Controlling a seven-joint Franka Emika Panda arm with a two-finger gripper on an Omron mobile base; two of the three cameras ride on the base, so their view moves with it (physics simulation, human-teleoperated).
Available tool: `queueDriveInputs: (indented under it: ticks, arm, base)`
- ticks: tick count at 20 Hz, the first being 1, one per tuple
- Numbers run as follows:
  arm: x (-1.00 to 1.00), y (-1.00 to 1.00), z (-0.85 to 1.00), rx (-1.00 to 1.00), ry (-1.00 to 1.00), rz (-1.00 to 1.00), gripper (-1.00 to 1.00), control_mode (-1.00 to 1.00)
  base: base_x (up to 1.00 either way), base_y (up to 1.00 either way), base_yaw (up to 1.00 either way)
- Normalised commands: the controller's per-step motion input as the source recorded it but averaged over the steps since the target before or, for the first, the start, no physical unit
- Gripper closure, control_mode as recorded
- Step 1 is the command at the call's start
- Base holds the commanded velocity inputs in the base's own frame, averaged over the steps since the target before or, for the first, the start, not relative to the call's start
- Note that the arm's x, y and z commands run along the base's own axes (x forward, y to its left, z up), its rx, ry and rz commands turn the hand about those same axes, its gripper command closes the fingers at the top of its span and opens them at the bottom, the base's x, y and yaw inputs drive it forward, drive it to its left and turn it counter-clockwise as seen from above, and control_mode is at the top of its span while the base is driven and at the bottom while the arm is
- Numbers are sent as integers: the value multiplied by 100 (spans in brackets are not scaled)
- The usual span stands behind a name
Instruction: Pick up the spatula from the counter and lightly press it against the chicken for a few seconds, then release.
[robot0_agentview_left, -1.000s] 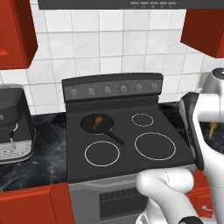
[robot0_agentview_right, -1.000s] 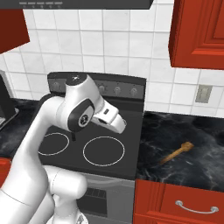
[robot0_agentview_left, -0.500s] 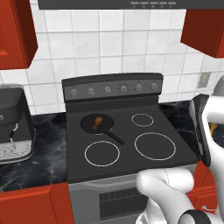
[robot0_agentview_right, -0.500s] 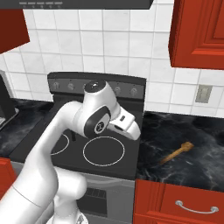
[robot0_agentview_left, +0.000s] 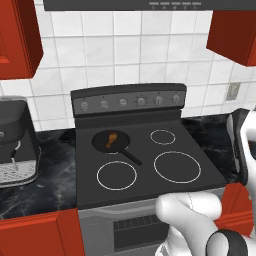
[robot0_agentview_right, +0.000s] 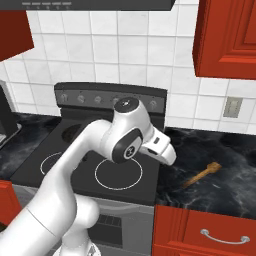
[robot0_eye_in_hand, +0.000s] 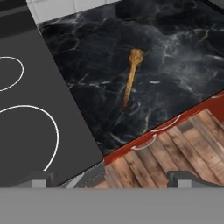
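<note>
Left base view: chicken (robot0_agentview_left: 111, 139) sits in the pan (robot0_agentview_left: 122, 145), ten o'clock on the stove (robot0_agentview_left: 146, 172). Right base view: gripper (robot0_agentview_right: 170, 157) hangs at the stove's right edge, spatula (robot0_agentview_right: 201, 174) on the counter (robot0_agentview_right: 227, 192) at its three o'clock. Hand view: jaws wide apart, empty; spatula lies slanted at twelve o'clock. Seemingly thin and flat, it may skid from a misaligned pinch.

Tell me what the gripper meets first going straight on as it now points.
Likely the black counter, right beside the handle end of the wooden spatula, with nothing between; depth is unclear, so the open gripper might clip it.
</note>
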Motion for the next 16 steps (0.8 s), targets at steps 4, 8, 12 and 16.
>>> queueDriveInputs:
  ticks: [4,8,12,16]
  arm:
    - [7,-27,-20,0,3,0,-100,-100]
    - [5,-21,-29,0,3,0,-100,-100]
    - [8,-11,-19,0,1,0,-100,-100]
    - [7,-13,-4,0,0,0,-100,-100]
  base:
    - [0,0,0]
    - [0,0,0]
    - [0,0,0]
    - [0,0,0]
